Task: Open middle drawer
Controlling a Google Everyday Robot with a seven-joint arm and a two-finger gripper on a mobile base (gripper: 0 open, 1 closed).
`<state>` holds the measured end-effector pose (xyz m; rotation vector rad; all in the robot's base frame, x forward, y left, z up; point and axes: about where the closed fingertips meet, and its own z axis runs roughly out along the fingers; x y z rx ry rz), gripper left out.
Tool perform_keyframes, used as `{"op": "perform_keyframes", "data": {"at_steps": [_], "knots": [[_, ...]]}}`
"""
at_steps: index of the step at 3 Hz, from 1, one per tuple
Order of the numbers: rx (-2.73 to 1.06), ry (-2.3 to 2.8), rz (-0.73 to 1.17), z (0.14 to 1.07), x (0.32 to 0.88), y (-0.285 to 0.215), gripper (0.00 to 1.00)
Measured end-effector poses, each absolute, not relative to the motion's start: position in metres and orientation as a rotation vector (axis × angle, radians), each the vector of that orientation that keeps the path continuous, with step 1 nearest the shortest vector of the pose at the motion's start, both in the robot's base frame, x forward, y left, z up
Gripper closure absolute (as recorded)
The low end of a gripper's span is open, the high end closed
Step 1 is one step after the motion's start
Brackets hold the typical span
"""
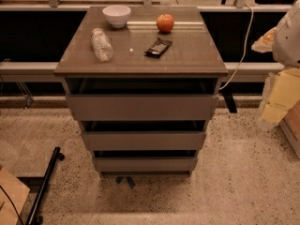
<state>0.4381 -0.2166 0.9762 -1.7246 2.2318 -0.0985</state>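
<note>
The grey cabinet point(140, 55) has three drawers stacked one above another. The middle drawer point(143, 140) shows a flat grey front with a dark gap above it, between the top drawer point(143, 107) and the bottom drawer point(144, 164). My arm point(287, 34) shows as a white shape at the right edge. My gripper point(273, 110) hangs below it as pale yellow parts, well to the right of the cabinet and apart from every drawer.
On the cabinet top lie a white bowl point(116, 15), an apple point(165, 23), a plastic bottle point(101, 44) on its side and a dark snack bag point(158, 47). A white cable point(240, 53) hangs at the right. A black pole point(44, 186) lies on the floor at the left.
</note>
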Motion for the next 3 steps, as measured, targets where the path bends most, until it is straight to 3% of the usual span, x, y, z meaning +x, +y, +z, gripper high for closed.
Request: {"op": "perform_keyframes", "data": {"at_steps": [2,3], "knots": [[-1.733,2.177,-0.154,0.972,0.448,-0.219,0.0],[-1.736,2.091,-0.254,0.936,0.499,-0.241,0.0]]}}
